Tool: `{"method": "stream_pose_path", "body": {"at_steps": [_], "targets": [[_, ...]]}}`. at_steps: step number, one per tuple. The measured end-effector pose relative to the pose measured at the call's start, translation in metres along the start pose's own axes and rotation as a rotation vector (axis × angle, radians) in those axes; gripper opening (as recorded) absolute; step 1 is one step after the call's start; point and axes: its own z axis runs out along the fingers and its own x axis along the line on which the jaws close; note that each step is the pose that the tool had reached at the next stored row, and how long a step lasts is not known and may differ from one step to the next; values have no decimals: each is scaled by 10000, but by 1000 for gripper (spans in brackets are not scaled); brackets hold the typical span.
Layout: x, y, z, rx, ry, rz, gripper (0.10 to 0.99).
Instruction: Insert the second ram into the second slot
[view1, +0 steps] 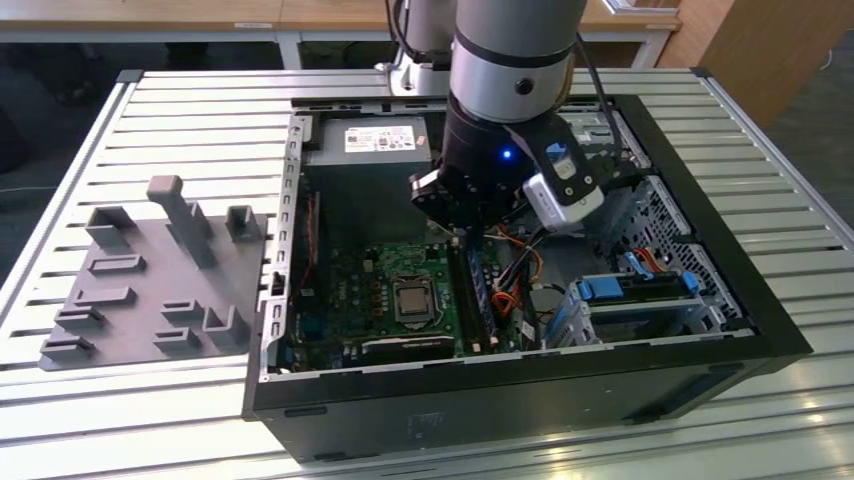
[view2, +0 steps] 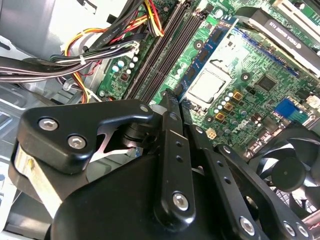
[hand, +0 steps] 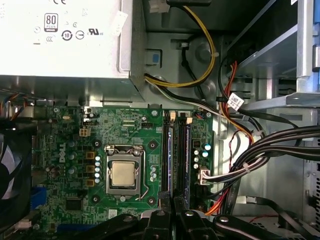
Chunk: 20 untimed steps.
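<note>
first wrist view shows the end effector (hand: 173, 214) clamped on the thin, blue, edge-up second ram (hand: 170, 155).

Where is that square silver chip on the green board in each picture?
Exterior view: the silver chip sits mid-board, on the exterior view's left of the long memory slots.
First wrist view: silver chip beside the same slots.
Second wrist view: silver chip beside them.
Shared landmark: the memory slots.

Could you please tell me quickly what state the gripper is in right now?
Gripper: shut, its tips by the long black memory slots on the green motherboard; it pinches a thin blue memory stick.
</note>
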Motion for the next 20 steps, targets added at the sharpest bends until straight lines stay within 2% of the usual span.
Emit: {"method": "stream_pose_path", "body": {"at_steps": [20], "targets": [[3, -1, 46, -2, -1, 4, 137]]}}
